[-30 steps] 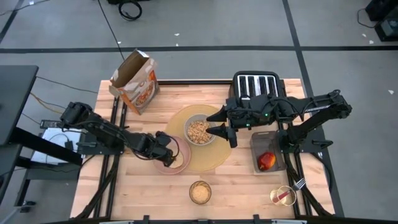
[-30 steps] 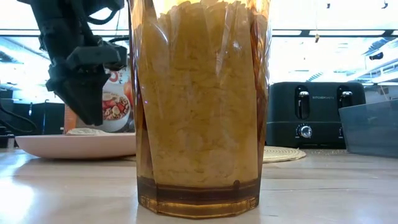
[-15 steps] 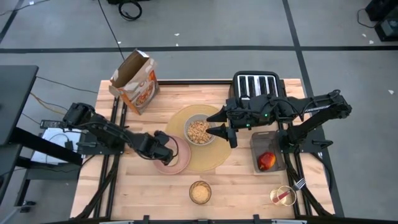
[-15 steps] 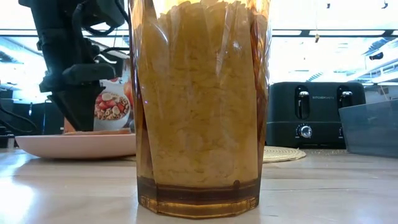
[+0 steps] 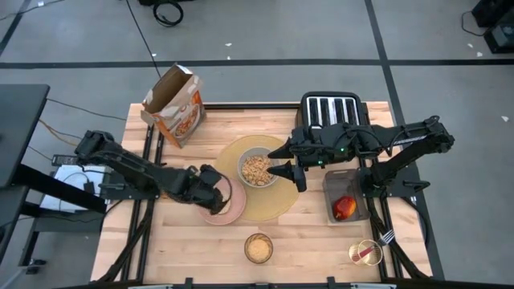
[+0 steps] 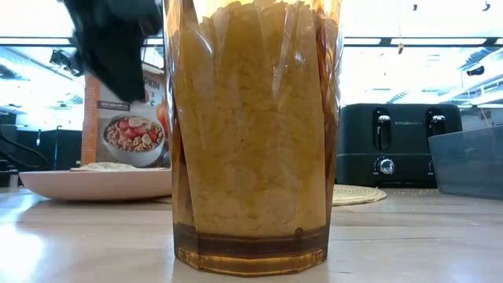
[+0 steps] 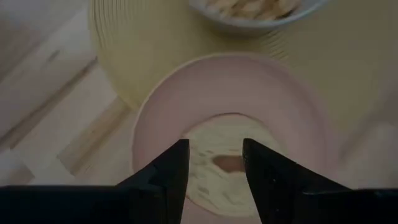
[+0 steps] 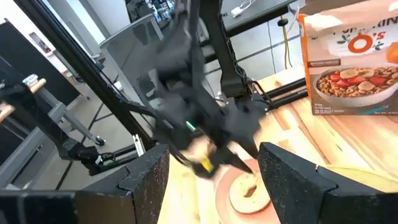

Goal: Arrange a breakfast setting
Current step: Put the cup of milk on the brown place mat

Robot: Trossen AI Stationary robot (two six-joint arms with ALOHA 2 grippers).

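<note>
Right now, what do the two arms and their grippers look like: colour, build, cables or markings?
Both arms are dark, nearly black, built of jointed segments. The left gripper ends in two flat, tapering dark fingers with squared tips. The right gripper has the same dark wedge-shaped fingers. Black cables run along the right arm, which shows a small green light near its wrist. No readable markings.

Breakfast setting items, positions on table.

Large round tan woven placemat (image 5: 269, 201) lies flat at table centre; grey bowl (image 5: 258, 169) of cereal sits on it. Small pink plate (image 5: 233, 210) overlaps its near-left edge. Amber faceted glass (image 5: 259, 248) stands upright nearer the front. Red-yellow apple (image 5: 344, 208) rests in a bin; red-handled fork (image 5: 377, 246) lies front right.
</note>
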